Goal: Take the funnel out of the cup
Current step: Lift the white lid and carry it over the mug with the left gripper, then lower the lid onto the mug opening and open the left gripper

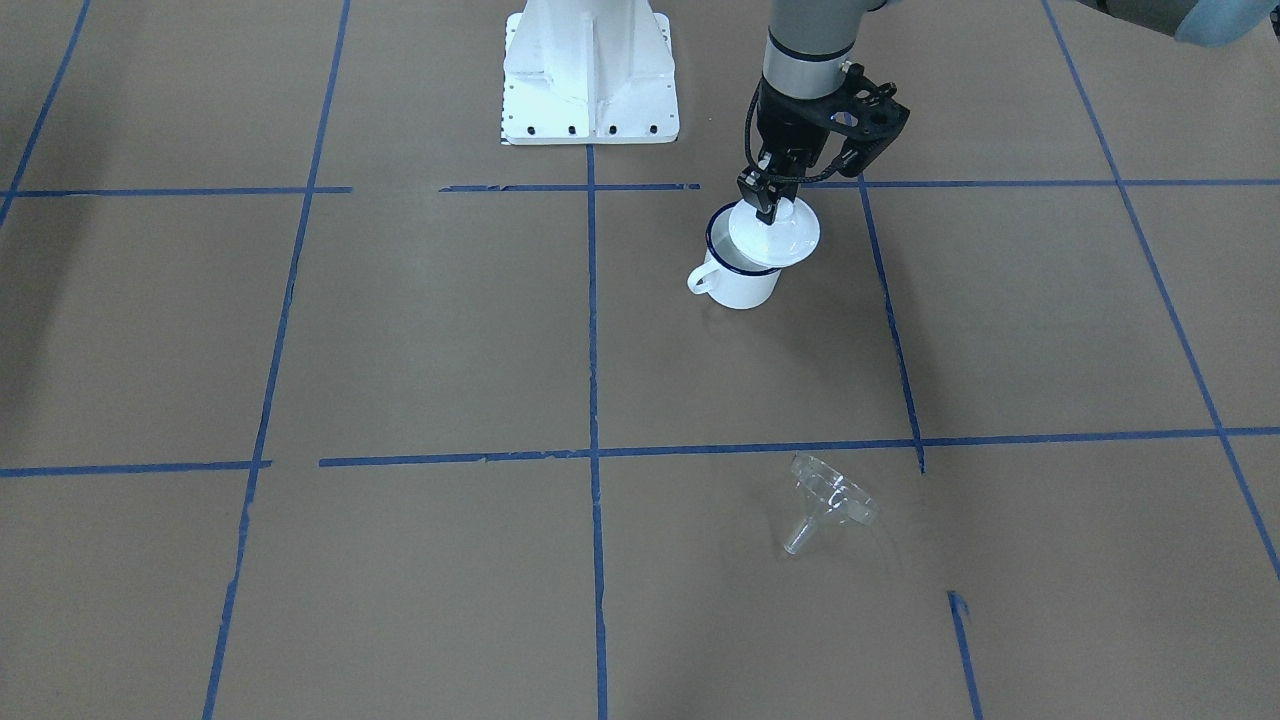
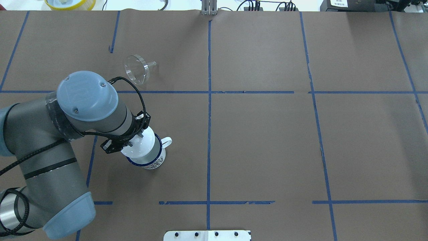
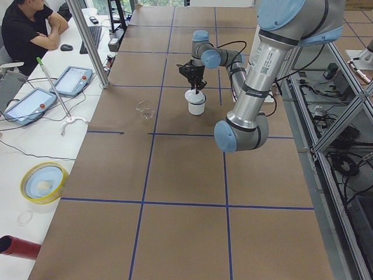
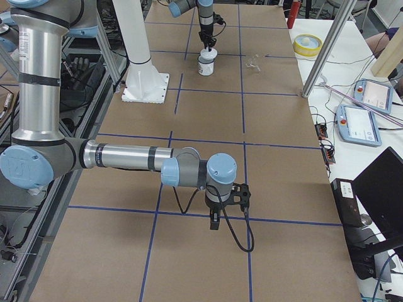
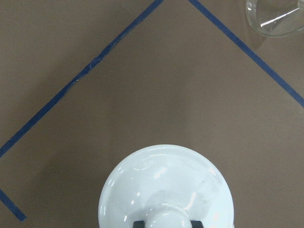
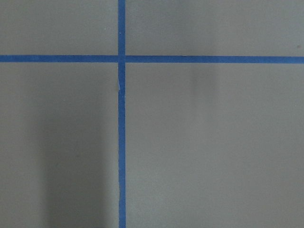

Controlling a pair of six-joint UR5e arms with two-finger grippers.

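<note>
My left hand (image 1: pixel 772 203) pinches the lid (image 1: pixel 790 235) by its knob, off-centre over the cup (image 1: pixel 742 283); the funnel (image 1: pixel 830 500) lies on the counter (image 1: pixel 400 330), well apart; if the knob slips, I judge the lid could drop and tip the cup; my right hand is open and empty above the counter.

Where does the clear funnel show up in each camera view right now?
Front-facing: funnel lower centre-right, on its side, apart from the cup.
Overhead: funnel upper left, beyond the cup.
Exterior left: funnel left of the cup.
Exterior right: funnel faint, right of the cup.
Left wrist: funnel top right corner, cut off.
Right wrist: not in it.
Shared landmark: the cup, white lid over it.
</note>
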